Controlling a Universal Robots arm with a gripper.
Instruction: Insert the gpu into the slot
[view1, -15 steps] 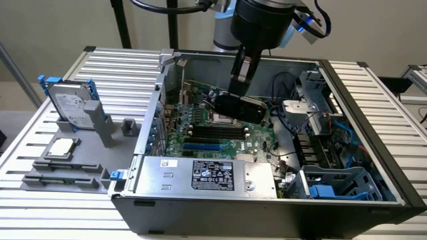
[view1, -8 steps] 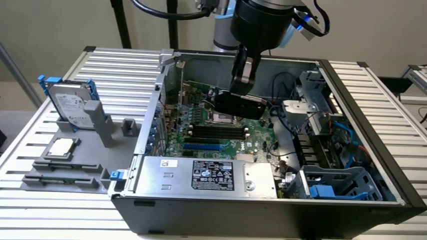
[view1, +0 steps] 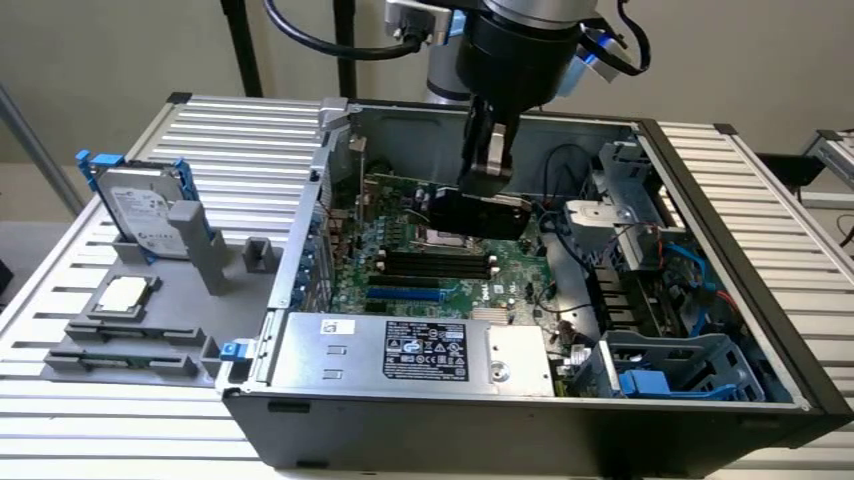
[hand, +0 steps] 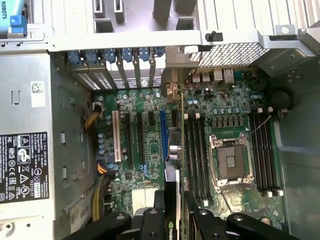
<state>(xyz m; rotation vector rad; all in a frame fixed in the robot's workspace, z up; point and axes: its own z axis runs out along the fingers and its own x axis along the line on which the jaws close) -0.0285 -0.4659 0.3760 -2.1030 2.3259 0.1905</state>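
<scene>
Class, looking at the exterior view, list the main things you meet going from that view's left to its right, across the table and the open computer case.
hard drive on its stand → blue slot → gpu held in the gripper → blue drive cage

Black gpu (view1: 481, 213), blue slot (hand: 163, 132), green motherboard (hand: 200, 102), silver power supply (view1: 331, 348)

Black gpu (view1: 478, 212) (on edge) hangs clear of the blue slot (view1: 404, 295).
</scene>
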